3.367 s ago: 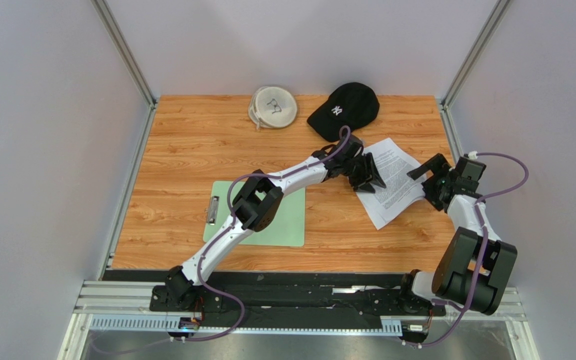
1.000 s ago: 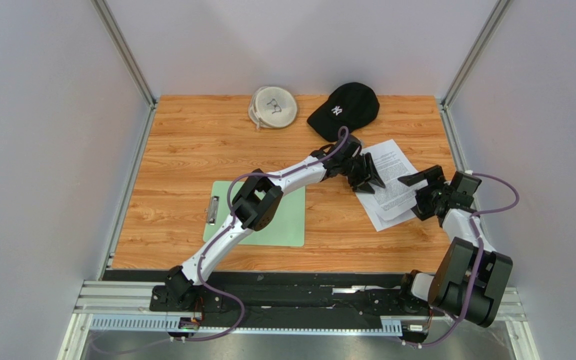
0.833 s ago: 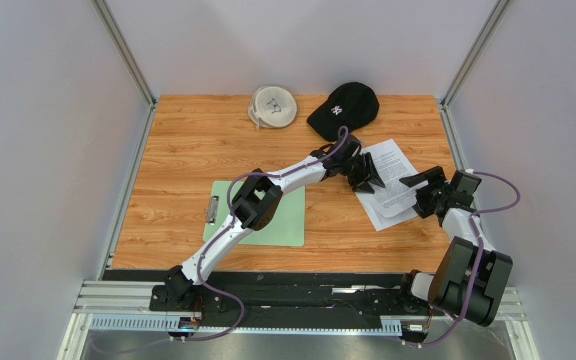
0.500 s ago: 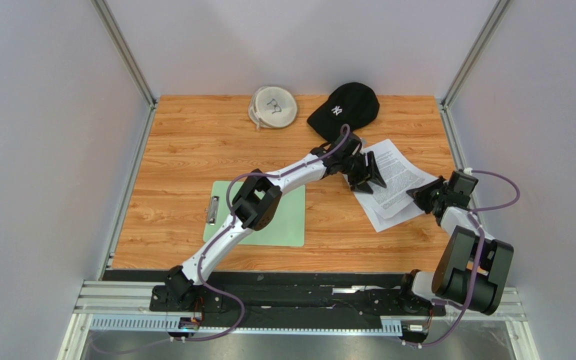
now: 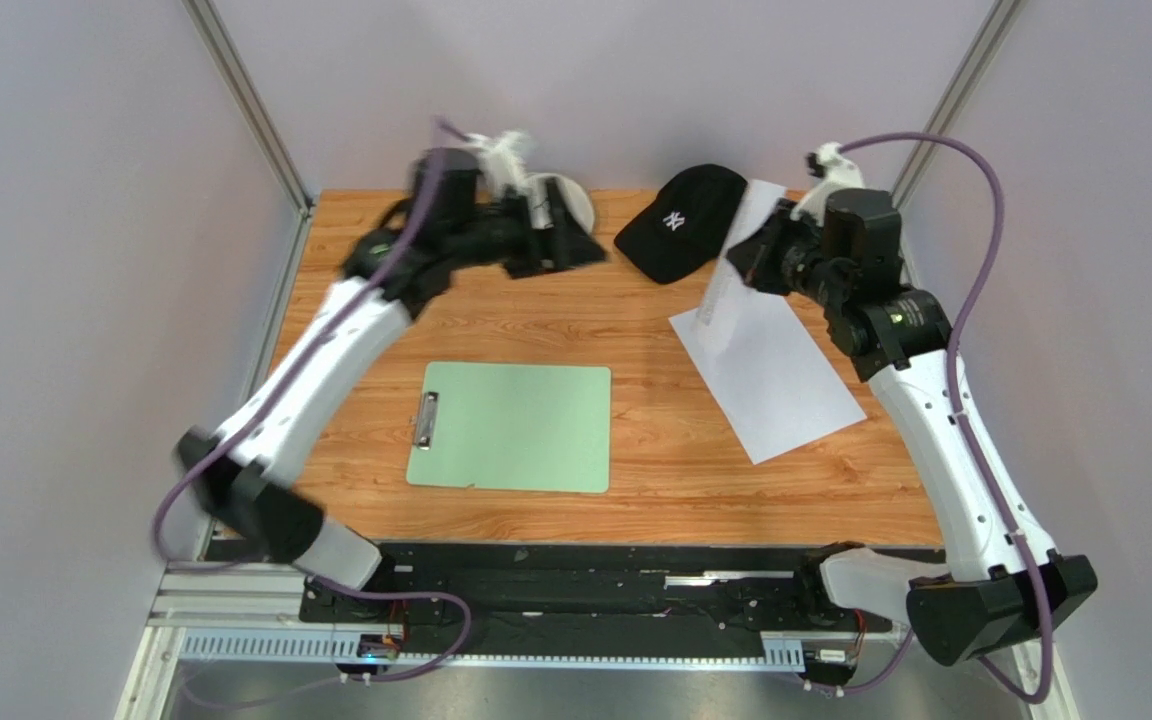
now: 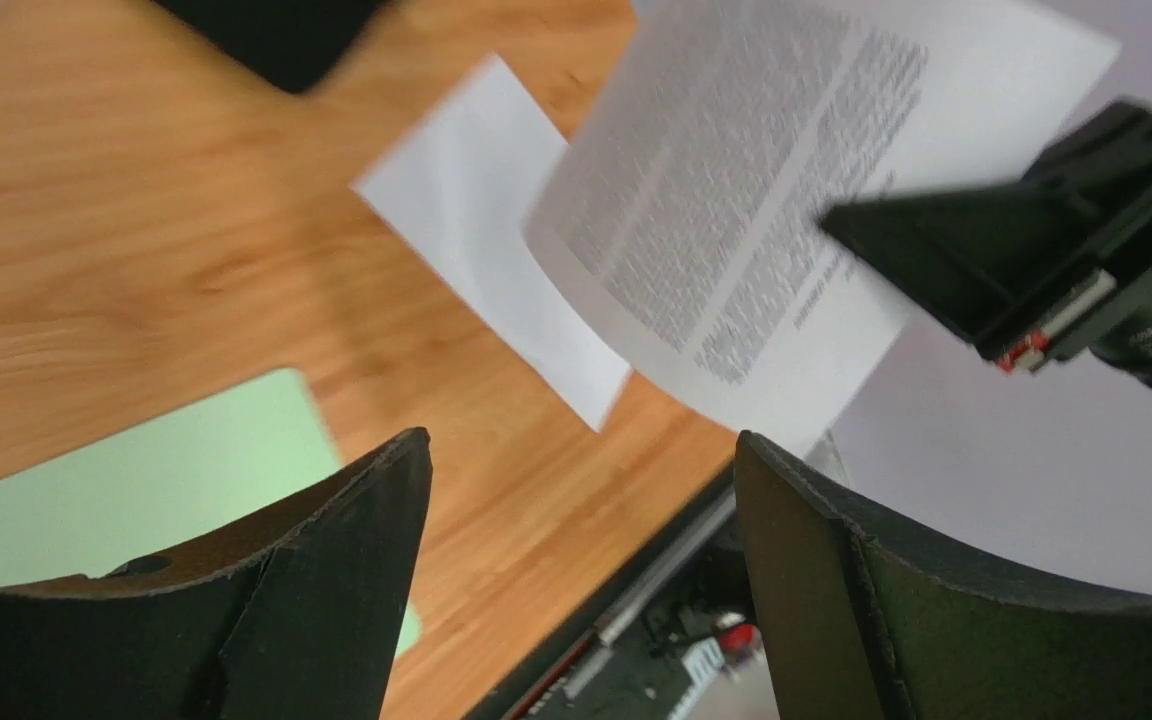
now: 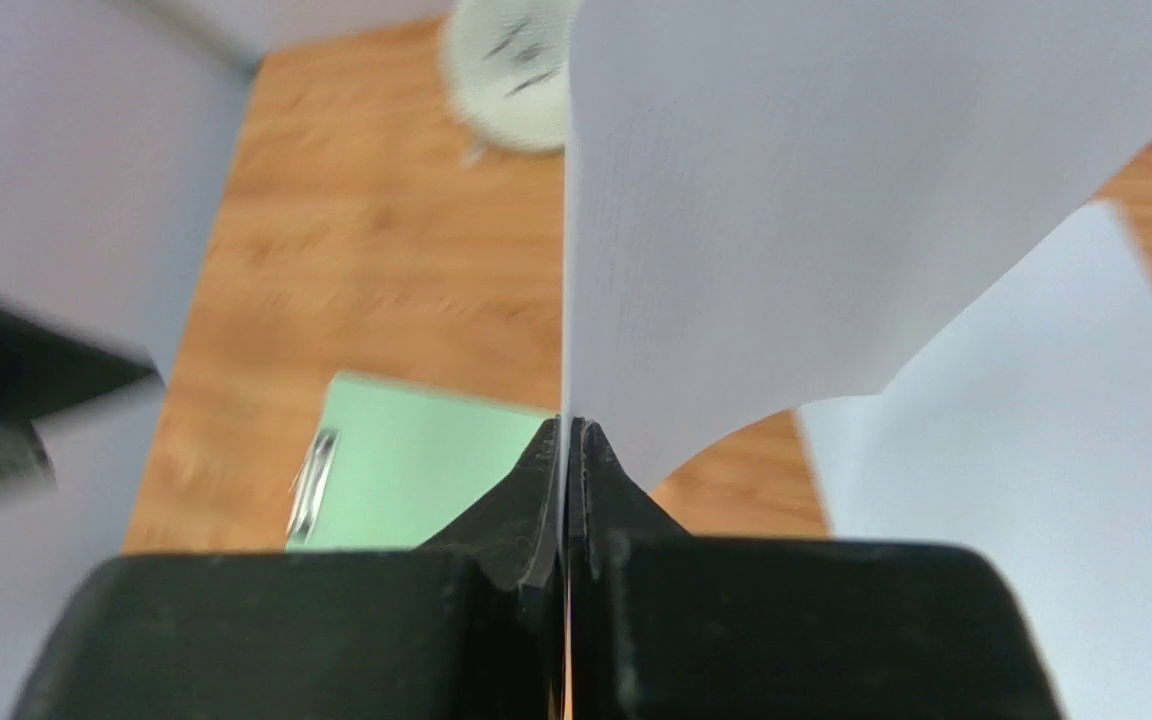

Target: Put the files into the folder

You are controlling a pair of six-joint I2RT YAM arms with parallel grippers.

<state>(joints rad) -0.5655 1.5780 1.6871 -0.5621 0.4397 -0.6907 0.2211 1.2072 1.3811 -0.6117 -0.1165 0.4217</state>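
Pinching one sheet of the files aloft at upper right in the clamped right gripper, hanging the left gripper spread apart at upper left.

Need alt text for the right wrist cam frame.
The right gripper, jaws shut, pinches the bottom edge of a blank white paper sheet standing upright. Behind it on the wooden table lie a mint-green clipboard at left and another white sheet at right.

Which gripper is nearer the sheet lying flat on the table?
Right. The right gripper, shut on a lifted sheet, hangs above the far edge of the flat sheet; the left gripper, open, is farther off, left of the black cap.
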